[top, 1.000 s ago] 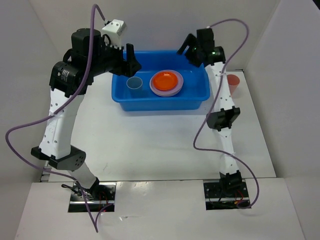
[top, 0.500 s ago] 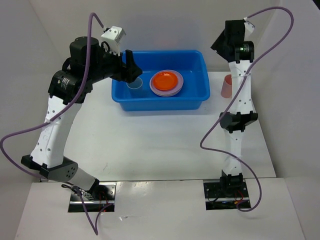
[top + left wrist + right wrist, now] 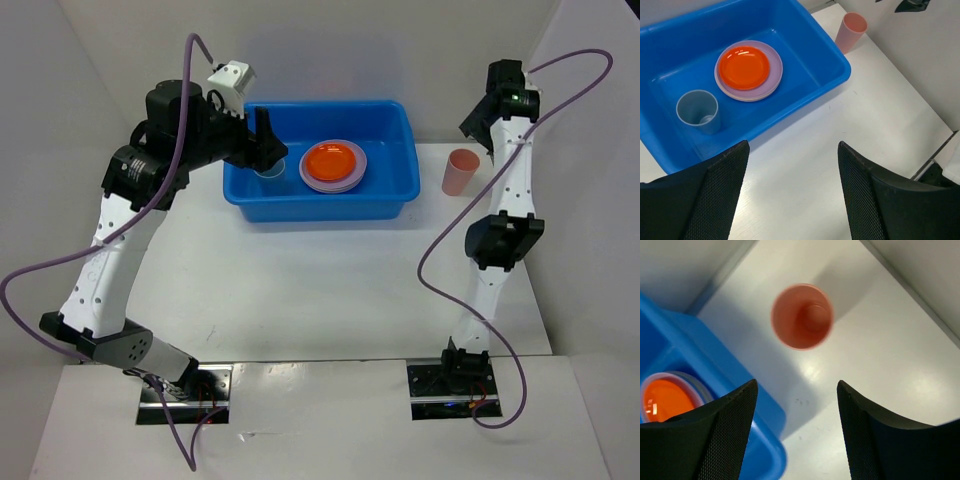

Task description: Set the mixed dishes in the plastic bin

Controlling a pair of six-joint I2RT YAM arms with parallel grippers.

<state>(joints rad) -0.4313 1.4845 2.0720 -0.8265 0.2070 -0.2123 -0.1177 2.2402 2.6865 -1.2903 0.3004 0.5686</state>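
The blue plastic bin stands at the back of the table. Inside it an orange plate lies on a lavender plate, with a light-blue cup upright to their left. A salmon-pink cup stands upright on the table to the right of the bin. My left gripper is open and empty above the bin's left end; in its wrist view it is over the table beside the bin wall. My right gripper is open and empty above the salmon cup. Any pink or tan plates are hidden.
White walls close in the table at the back and both sides; the right wall is close to the right arm and the salmon cup. The bin's corner lies just left of the right gripper.
My right arm has swung right, away from the bin's far right corner to above the salmon cup. My left arm has shifted only slightly over the bin's left end.
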